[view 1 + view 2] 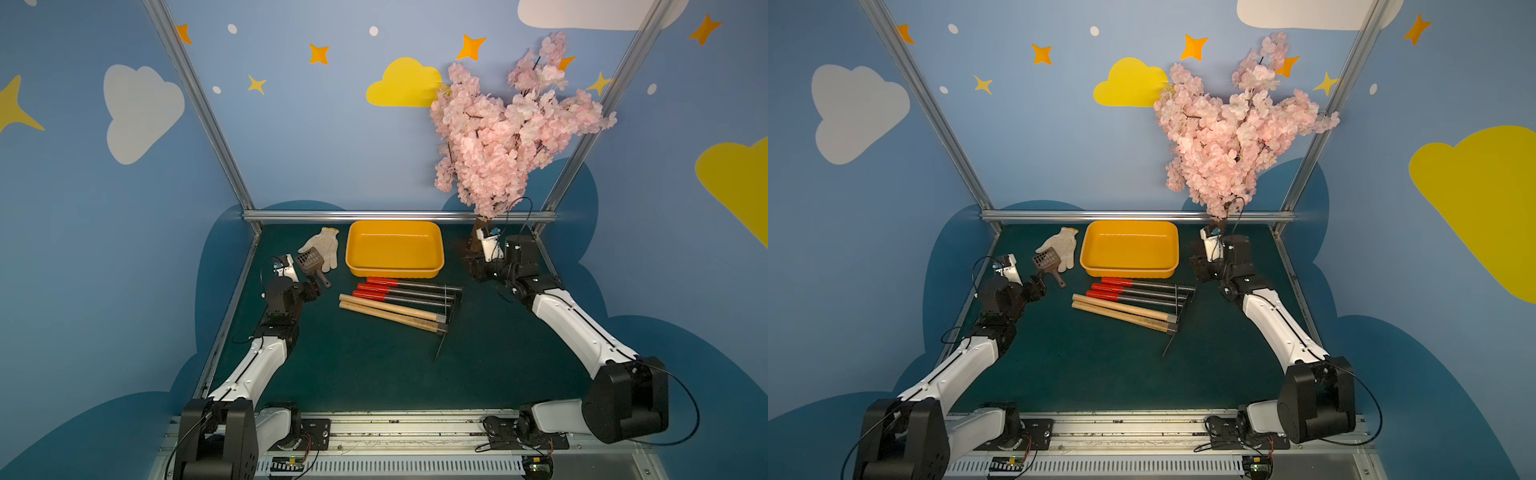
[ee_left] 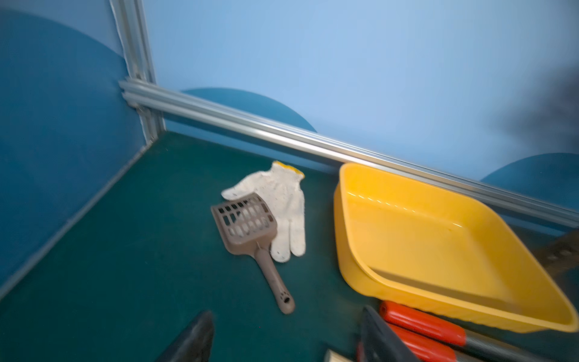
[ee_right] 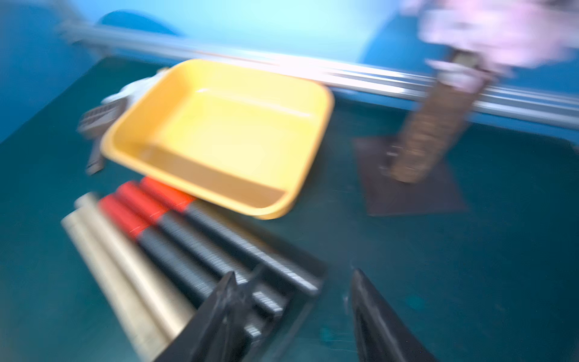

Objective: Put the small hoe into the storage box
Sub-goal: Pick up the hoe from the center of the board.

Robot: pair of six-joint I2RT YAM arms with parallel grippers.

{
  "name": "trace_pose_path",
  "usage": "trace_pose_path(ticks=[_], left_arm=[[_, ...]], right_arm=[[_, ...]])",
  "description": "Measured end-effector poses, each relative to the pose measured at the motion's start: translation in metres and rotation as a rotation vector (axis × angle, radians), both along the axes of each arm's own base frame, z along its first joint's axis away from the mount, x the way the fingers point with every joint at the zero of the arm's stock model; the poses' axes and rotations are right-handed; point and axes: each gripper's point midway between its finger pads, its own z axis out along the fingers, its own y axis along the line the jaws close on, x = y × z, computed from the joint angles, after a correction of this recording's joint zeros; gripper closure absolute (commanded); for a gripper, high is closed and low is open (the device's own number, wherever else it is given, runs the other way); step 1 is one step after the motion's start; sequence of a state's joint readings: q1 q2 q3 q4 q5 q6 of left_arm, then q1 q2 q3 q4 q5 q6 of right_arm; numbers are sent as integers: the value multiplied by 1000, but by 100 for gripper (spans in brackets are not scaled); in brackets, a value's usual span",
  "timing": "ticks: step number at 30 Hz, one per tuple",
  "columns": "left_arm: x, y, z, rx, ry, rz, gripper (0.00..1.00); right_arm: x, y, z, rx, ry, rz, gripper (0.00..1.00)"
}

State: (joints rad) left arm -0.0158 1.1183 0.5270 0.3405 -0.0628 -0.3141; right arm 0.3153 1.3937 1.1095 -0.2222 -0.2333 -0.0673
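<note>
Findings, in a top view. Your storage box [image 1: 395,272] stands empty at the back of the green table [image 1: 353,374], just in front of the aluminium rail [image 1: 395,216]. Left of it lies a white glove [image 1: 326,245], with a brown slotted scoop [image 1: 308,262] overlapping its edge. Just in front of the box five tools lie side by side, heads to the right: three red-gripped tools [image 1: 376,289] and, nearer you, two wooden-handled tools [image 1: 386,311]. Your left gripper [image 1: 315,287] sits close to the scoop's handle end. Your right gripper [image 1: 471,266] sits beside the box's right end, at the foot of the blossom tree [image 1: 507,124]. Neither jaw gap is readable here.
</note>
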Motion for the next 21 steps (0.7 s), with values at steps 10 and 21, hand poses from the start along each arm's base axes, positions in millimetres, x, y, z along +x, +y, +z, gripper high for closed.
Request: trace_pose_path(ticks=[10, 21], left_arm=[[-34, -50, 14, -214, 18, -216, 21], [-35, -65, -7, -280, 103, -279, 22]], right_arm=[[-98, 124, -72, -126, 324, 555, 49], [-118, 137, -145, -365, 539, 599, 60]])
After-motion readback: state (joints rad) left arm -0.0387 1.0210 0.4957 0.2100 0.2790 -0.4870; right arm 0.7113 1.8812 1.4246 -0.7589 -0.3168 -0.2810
